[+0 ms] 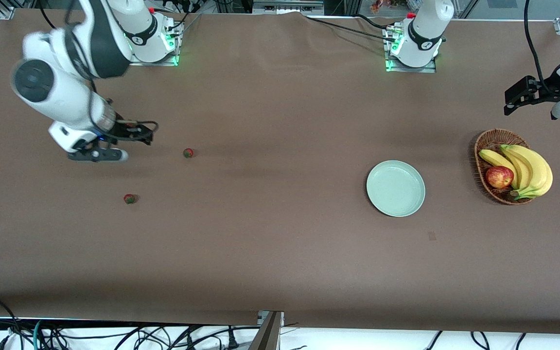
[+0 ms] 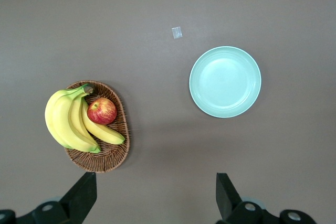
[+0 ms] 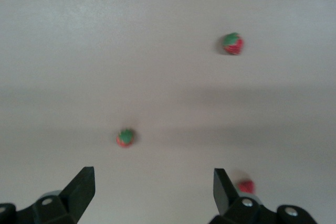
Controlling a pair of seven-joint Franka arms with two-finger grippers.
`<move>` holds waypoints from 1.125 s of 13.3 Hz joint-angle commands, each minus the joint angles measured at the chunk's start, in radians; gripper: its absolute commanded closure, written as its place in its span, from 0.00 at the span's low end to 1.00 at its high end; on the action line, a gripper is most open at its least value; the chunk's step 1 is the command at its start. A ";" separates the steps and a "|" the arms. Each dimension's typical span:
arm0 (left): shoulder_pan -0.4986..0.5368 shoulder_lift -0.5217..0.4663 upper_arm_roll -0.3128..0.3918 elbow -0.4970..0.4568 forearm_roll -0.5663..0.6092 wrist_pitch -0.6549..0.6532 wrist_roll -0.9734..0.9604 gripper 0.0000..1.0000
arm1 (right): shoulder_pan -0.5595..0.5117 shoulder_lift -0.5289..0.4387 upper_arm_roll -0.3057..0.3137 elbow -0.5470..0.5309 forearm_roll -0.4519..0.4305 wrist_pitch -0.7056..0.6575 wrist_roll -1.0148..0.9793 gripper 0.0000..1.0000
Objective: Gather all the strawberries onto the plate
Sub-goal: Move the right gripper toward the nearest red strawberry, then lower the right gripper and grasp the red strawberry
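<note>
The right gripper (image 1: 114,146) hangs with fingers spread and nothing held over the table's right-arm end, where the strawberries lie: one (image 1: 188,153) beside it, one (image 1: 130,198) nearer the front camera, a third (image 3: 245,186) showing only in the right wrist view, by one finger. Such small round berries could roll or get nudged off by a fingertip. The mint-green plate (image 1: 395,188) sits well apart, with bare table between. The left gripper (image 2: 155,195) waits open above the wicker basket (image 1: 485,146), well away from the plate
</note>
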State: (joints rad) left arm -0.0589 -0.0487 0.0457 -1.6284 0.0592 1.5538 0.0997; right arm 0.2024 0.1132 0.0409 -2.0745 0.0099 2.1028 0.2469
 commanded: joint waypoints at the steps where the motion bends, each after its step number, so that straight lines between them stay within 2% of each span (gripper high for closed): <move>1: 0.004 0.001 0.000 0.021 -0.006 -0.024 0.021 0.00 | -0.008 0.077 0.040 -0.068 0.012 0.175 0.064 0.00; 2: 0.004 0.003 0.000 0.022 -0.004 -0.023 0.020 0.00 | -0.008 0.106 0.045 -0.093 0.013 0.230 0.107 0.01; 5: 0.004 0.003 -0.001 0.024 -0.006 -0.023 0.021 0.00 | -0.008 0.154 0.120 -0.182 0.015 0.403 0.221 0.01; 9: 0.004 0.003 0.002 0.022 -0.006 -0.023 0.021 0.00 | -0.008 0.184 0.134 -0.225 0.013 0.444 0.252 0.02; 11: 0.004 0.003 -0.001 0.022 -0.006 -0.023 0.020 0.00 | -0.008 0.192 0.134 -0.246 0.015 0.466 0.253 0.08; 15: 0.004 0.003 -0.004 0.022 -0.006 -0.023 0.018 0.00 | -0.008 0.206 0.134 -0.288 0.013 0.534 0.261 0.28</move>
State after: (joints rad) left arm -0.0589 -0.0487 0.0457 -1.6279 0.0592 1.5514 0.0997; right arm 0.2003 0.3243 0.1691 -2.3380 0.0123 2.6043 0.4999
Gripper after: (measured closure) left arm 0.000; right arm 0.176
